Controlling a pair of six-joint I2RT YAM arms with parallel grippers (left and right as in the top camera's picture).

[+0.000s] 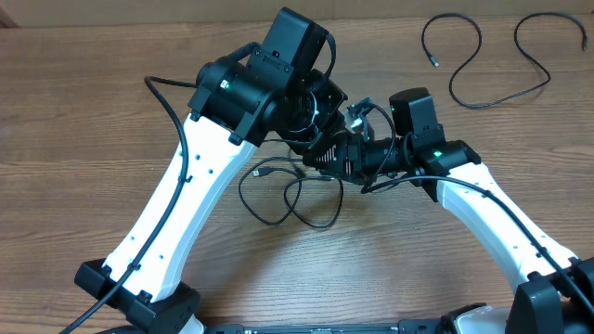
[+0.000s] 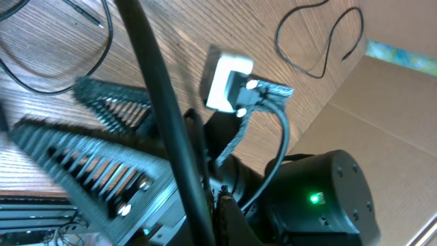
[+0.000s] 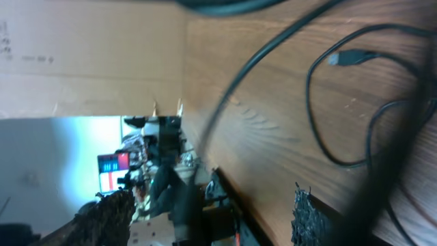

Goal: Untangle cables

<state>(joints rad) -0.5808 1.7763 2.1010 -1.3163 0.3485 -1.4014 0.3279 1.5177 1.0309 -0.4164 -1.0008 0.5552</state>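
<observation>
You are looking down on a brown wood-grain table (image 1: 93,139). Two white-and-black robot arms are leaning in over it. The left arm (image 1: 176,204) is reaching from seven o'clock and the right arm (image 1: 492,213) from five o'clock. Their black wrists are crowding together just above the middle of the table.

The left end effector (image 1: 327,130) is sitting with its fingers together. The black housings are hiding its tips from above, so you cannot tell whether any cord is pinched in it. The right end effector (image 1: 345,153) is pointing toward nine o'clock. In the right wrist view its ribbed finger (image 3: 307,219) is standing apart from its blurred partner. A blurred black strand is crossing in front of them, and you cannot tell whether it is touching either finger.

The tangle of thin black cables (image 1: 297,199) is lying on the table at six o'clock of the two end effectors. Its loops are crossing one another, and a few strands are running up underneath the wrists. A small plug end (image 1: 258,173) is resting at the ten o'clock edge of that tangle.

Well apart from it, in the table's two o'clock corner, a loose thin black cable (image 1: 478,106) is lying in open curves. Its small plug tip (image 1: 433,61) is pointing toward six o'clock.
</observation>
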